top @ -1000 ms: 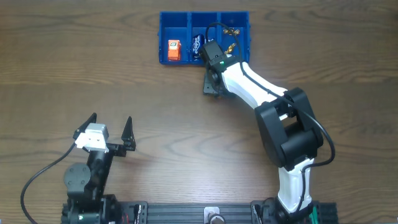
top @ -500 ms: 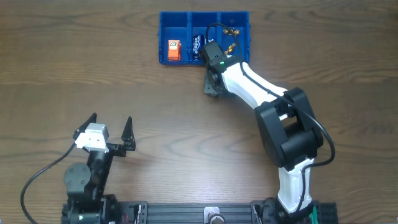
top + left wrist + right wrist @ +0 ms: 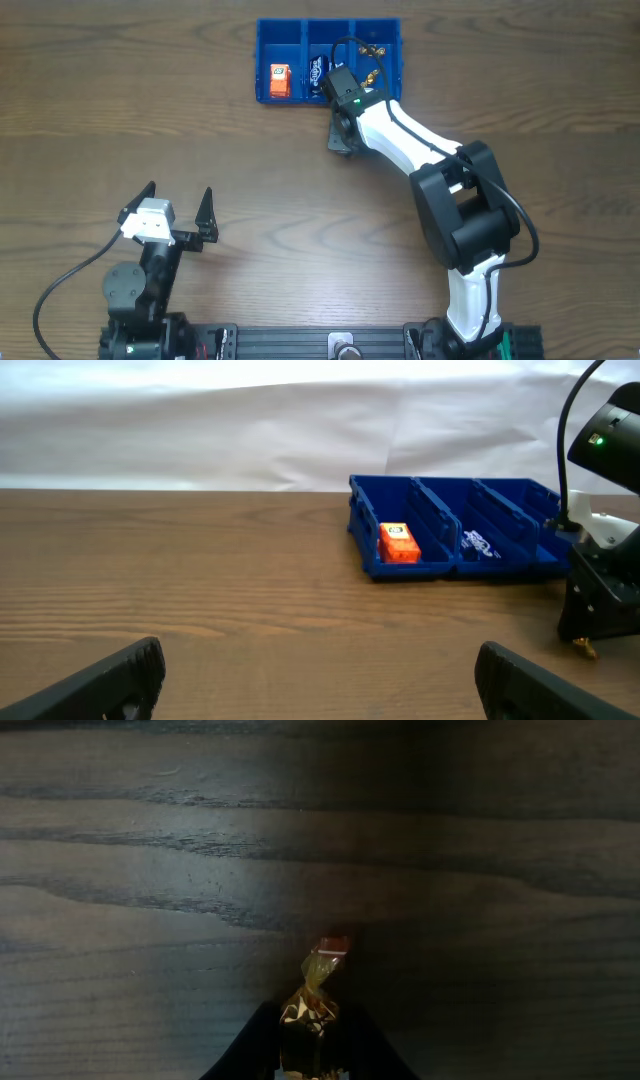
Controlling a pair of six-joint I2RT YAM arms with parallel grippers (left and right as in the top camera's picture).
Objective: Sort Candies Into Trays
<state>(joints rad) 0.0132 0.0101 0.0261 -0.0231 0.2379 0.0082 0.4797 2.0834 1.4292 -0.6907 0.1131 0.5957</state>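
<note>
- The wooden table (image 3: 90,120) lies bare across its whole left side, from the far edge down to the arm bases.
- The left gripper (image 3: 178,190) sits near the left arm's base with its jaws spread wide and nothing between them. It is well apart from everything else, with open wood all around it.
- The blue tray (image 3: 262,60) stands at the far edge, near the middle of the table, with three compartments side by side.
- Its left compartment holds one orange candy (image 3: 279,80), lying towards the near wall.
- Its middle compartment holds two blue-wrapped candies (image 3: 478,543).
- Its right compartment holds gold-wrapped candies (image 3: 372,48), partly hidden by the right arm's wrist and cable.
- The right gripper (image 3: 340,143) sits low, just in front of the tray's near wall and outside it, below the middle and right compartments.
- Its fingers are clenched on a gold candy (image 3: 312,992), whose twisted end sticks out over bare wood. I cannot tell whether the wrapper touches the table.
- To the right of the tray and the right arm, the table is open wood out to the edge.
</note>
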